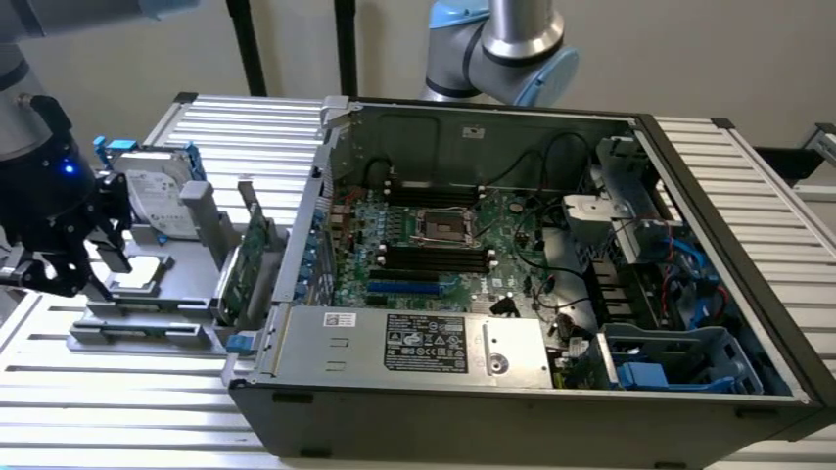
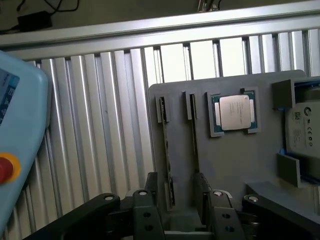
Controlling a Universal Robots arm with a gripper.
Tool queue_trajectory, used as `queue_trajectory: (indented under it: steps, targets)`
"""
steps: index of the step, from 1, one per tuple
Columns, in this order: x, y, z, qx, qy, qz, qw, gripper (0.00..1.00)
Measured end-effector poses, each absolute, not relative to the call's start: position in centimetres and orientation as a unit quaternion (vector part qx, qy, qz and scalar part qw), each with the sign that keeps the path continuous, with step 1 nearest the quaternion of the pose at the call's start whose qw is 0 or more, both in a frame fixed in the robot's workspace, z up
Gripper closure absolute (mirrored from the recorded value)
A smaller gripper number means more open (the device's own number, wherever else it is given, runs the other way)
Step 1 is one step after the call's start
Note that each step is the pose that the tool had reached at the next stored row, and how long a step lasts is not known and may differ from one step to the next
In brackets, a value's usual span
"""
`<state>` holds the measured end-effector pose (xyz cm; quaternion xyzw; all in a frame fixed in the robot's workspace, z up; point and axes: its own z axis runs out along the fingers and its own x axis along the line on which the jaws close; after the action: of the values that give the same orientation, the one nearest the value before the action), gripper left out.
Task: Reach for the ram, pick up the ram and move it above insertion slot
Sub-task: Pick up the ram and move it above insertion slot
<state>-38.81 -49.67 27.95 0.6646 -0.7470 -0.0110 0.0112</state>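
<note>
The gripper [image 2: 176, 190] stands partly open with nothing in it. Running out from between its jaws, the ram [image 2: 168, 150] stands on edge in a slot of the grey tray [image 2: 250, 165]. A second stick [image 2: 194, 130] stands parallel just beside it, in line with one finger. The ram looks light, stiff and thin, and probably fragile. A grip across its flat faces near the middle of the top edge would suit it, with gentle pressure and clear of the contacts. The tray also holds a processor chip [image 2: 234, 112] lying flat and a hard drive [image 2: 302, 125] at its far side. In the exterior view, the open computer case [image 1: 523, 411] sits beside the tray, with the motherboard [image 1: 444, 235] inside.
</note>
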Motion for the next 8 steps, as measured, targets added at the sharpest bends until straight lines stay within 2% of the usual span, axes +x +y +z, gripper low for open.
queue_trajectory:
  steps: [8]
  targets:
    - [-38.8, -49.7, 26.5, 0.673, -0.74, -0.011, 0.011, 0.58]
